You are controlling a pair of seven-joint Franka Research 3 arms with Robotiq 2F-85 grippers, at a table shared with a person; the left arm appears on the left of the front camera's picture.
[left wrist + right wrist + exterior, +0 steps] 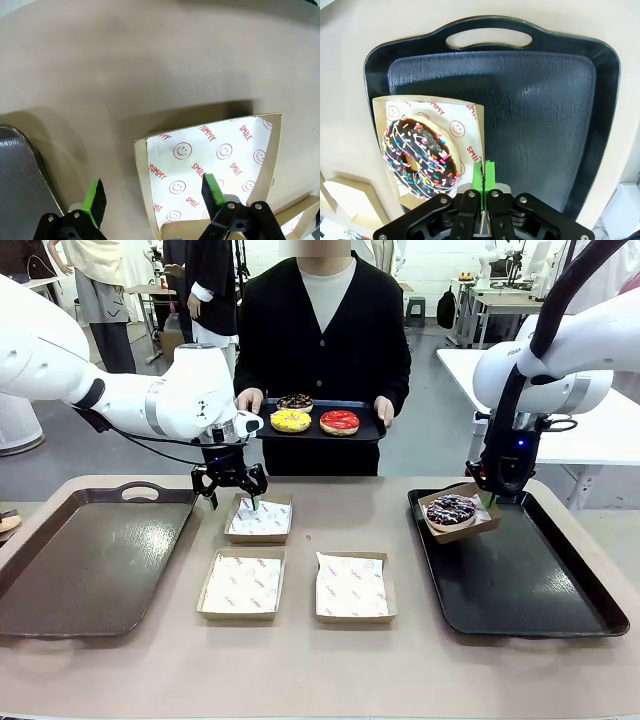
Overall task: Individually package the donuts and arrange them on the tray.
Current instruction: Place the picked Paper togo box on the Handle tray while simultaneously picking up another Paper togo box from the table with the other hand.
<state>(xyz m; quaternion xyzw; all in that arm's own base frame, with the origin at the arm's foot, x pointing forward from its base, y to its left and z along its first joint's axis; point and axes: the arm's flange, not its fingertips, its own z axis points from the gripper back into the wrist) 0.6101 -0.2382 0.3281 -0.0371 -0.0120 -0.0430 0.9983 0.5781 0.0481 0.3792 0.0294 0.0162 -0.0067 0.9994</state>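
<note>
The dark sprinkled donut (452, 508) (420, 157) lies in a cardboard box (470, 114). My right gripper (490, 499) (484, 175) is shut on that box's edge and holds it just over the far left corner of the black tray (530, 580) (540, 95). My left gripper (233, 500) (153, 192) is open, its fingers standing either side of the left wall of an empty lined box (260, 519) (215, 165). The person holds a small black tray (365, 433) with the chocolate-brown donut (295, 401), the yellow donut (291, 421) and the red donut (339, 422).
Two more empty lined boxes (242, 583) (352, 587) sit on the near middle of the table. A large brown tray (90, 555) (20, 175) lies at the left, close beside my left gripper.
</note>
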